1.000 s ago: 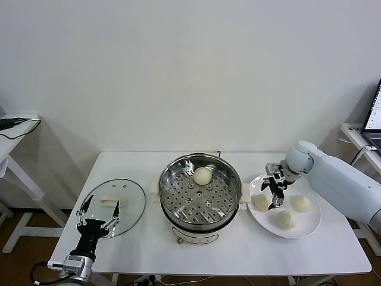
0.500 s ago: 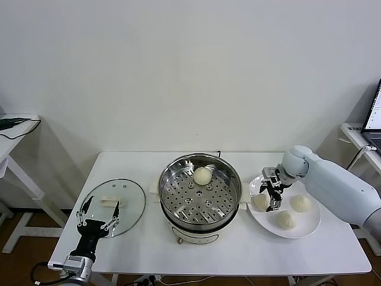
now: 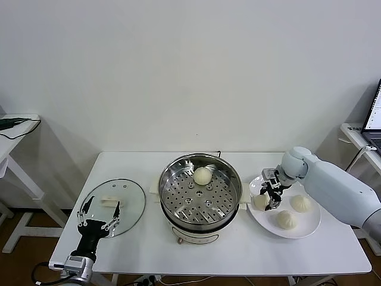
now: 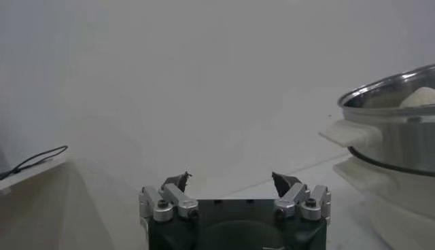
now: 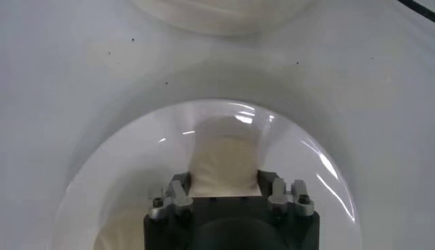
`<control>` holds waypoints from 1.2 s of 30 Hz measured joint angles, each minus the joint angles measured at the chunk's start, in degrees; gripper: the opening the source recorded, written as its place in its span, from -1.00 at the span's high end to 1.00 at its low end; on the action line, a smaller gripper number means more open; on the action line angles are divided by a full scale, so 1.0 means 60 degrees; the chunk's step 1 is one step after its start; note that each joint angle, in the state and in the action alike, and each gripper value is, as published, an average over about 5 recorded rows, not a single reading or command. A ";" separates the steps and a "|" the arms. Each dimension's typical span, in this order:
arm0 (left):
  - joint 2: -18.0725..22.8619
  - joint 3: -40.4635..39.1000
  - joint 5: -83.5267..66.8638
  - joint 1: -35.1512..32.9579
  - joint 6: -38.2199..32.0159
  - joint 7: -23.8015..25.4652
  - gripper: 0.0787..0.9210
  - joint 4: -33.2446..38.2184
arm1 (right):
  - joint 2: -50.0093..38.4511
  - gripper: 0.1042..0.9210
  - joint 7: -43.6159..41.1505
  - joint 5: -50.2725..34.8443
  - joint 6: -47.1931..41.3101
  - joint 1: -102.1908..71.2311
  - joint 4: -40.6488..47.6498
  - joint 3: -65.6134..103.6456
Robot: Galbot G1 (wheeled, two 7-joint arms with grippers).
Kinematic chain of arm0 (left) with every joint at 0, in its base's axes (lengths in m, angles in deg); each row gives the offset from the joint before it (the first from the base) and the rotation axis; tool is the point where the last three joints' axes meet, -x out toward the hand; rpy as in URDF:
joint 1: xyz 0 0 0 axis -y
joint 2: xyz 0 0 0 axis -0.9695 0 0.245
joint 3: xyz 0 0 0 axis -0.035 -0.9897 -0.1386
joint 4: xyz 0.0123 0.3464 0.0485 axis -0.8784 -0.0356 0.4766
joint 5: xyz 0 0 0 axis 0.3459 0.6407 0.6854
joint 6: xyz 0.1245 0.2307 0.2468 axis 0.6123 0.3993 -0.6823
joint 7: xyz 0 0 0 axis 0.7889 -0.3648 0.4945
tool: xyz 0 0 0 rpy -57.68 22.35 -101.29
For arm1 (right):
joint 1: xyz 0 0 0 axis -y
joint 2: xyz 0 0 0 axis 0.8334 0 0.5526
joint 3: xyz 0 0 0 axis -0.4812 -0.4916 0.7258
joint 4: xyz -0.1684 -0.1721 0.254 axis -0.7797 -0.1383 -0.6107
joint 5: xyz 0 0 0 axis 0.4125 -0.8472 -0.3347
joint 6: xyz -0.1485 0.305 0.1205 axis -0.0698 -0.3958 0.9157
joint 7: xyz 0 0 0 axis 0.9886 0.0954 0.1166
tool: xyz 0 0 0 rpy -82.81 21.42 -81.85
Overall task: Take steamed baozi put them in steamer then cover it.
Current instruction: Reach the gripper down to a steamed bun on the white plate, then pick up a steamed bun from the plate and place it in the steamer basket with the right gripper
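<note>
Head view first: your right gripper is down over the white plate at the table's right side, its fingers set on either side of the bun lying nearest the steamer. Two more buns lie on the same plate, apart from each other. A fourth bun sits inside the steamer on the perforated tray, toward the far rim. You see the cover lying flat on the table to the left of the steamer, white handle up. Your left gripper hangs over the near edge of that cover, fingers spread, holding nothing.

Left wrist view: your two fingertips stand wide apart with nothing between them. You can see the steamer off to one side, and the top of a bun shows above its rim.

Right wrist view: your fingers flank a bun on the plate, both pressed close against its sides. The bun still rests on the plate.
</note>
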State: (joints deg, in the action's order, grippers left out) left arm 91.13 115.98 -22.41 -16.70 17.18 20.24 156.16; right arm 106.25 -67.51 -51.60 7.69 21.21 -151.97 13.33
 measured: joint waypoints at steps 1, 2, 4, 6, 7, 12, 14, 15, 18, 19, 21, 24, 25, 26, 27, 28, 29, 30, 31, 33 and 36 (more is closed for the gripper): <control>0.0002 0.0000 0.0006 -0.0003 -0.0001 0.0000 -0.77 0.0001 | -0.0018 -0.35 -0.0007 -0.0006 0.0001 0.0002 -0.0014 0.0005; 0.0003 0.0000 0.0013 -0.0006 -0.0003 0.0000 -0.77 0.0004 | -0.0041 -0.35 -0.0019 -0.0018 0.0000 0.0009 -0.0033 0.0005; 0.0004 0.0001 0.0026 -0.0014 -0.0006 0.0000 -0.77 0.0019 | -0.0101 -0.36 -0.0054 -0.0062 -0.0012 0.0039 -0.0083 -0.0013; 0.0005 0.0001 0.0033 -0.0021 -0.0008 0.0000 -0.77 0.0042 | -0.0199 -0.36 -0.0096 -0.0152 -0.0048 0.0106 -0.0163 -0.0060; 0.0005 0.0002 0.0036 -0.0026 -0.0008 0.0000 -0.77 0.0054 | -0.0262 -0.36 -0.0116 -0.0214 -0.0074 0.0154 -0.0214 -0.0097; -0.0006 -0.0005 0.0064 -0.0047 -0.0009 -0.0002 -0.77 0.0096 | -0.0745 -0.35 -0.0200 -0.0766 -0.0291 0.0640 -0.0654 -0.0497; -0.0010 -0.0017 0.0077 -0.0066 -0.0009 -0.0004 -0.77 0.0125 | -0.0996 -0.34 -0.0216 -0.1099 -0.0406 0.0993 -0.0926 -0.0792; -0.0012 -0.0026 0.0085 -0.0076 -0.0009 -0.0006 -0.77 0.0143 | -0.1131 -0.34 -0.0222 -0.1288 -0.0467 0.1210 -0.1079 -0.0971; -0.0020 -0.0058 0.0120 -0.0100 -0.0013 -0.0014 -0.77 0.0189 | -0.1522 -0.34 -0.0233 -0.1913 -0.0657 0.2010 -0.1584 -0.1623; -0.0024 -0.0067 0.0133 -0.0105 -0.0016 -0.0017 -0.77 0.0199 | -0.1635 -0.34 -0.0232 -0.2137 -0.0721 0.2328 -0.1764 -0.1883; -0.0036 -0.0077 0.0151 -0.0117 -0.0030 -0.0023 -0.77 0.0216 | -0.1820 -0.34 -0.0217 -0.2636 -0.0864 0.3080 -0.2156 -0.2509; -0.0072 -0.0079 0.0165 -0.0142 -0.0058 -0.0024 -0.77 0.0249 | -0.1986 -0.34 -0.0167 -0.3447 -0.1104 0.4403 -0.2796 -0.3612; -0.0084 -0.0081 0.0167 -0.0149 -0.0065 -0.0024 -0.77 0.0263 | -0.2017 -0.34 -0.0146 -0.3718 -0.1189 0.4860 -0.3010 -0.3987; -0.0094 -0.0084 0.0168 -0.0153 -0.0070 -0.0024 -0.77 0.0277 | -0.2037 -0.34 -0.0120 -0.3995 -0.1279 0.5332 -0.3230 -0.4371; -0.0100 -0.0088 0.0168 -0.0153 -0.0073 -0.0025 -0.77 0.0292 | -0.2045 -0.34 -0.0093 -0.4271 -0.1373 0.5802 -0.3449 -0.4749; -0.0104 -0.0091 0.0168 -0.0150 -0.0075 -0.0025 -0.77 0.0308 | -0.2040 -0.34 -0.0064 -0.4542 -0.1468 0.6257 -0.3660 -0.5109; -0.0108 -0.0096 0.0168 -0.0146 -0.0077 -0.0025 -0.77 0.0322 | -0.2020 -0.34 -0.0030 -0.4818 -0.1570 0.6714 -0.3873 -0.5470; -0.0111 -0.0101 0.0168 -0.0141 -0.0078 -0.0026 -0.77 0.0334 | -0.1986 -0.34 0.0008 -0.5089 -0.1671 0.7158 -0.4083 -0.5817; -0.0113 -0.0107 0.0168 -0.0137 -0.0078 -0.0026 -0.77 0.0345 | -0.1937 -0.34 0.0049 -0.5353 -0.1774 0.7574 -0.4286 -0.6142; -0.0119 -0.0124 0.0166 -0.0130 -0.0078 -0.0026 -0.77 0.0367 | -0.1798 -0.34 0.0141 -0.5852 -0.1980 0.8302 -0.4665 -0.6715; -0.0130 -0.0134 0.0149 -0.0108 -0.0077 -0.0027 -0.77 0.0406 | -0.1502 -0.35 0.0291 -0.6477 -0.2274 0.9064 -0.5100 -0.7319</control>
State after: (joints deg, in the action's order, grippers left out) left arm 90.35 115.17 -21.52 -17.35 16.72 20.08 158.59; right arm 97.24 -65.76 -90.46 -5.95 75.59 -182.57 -30.59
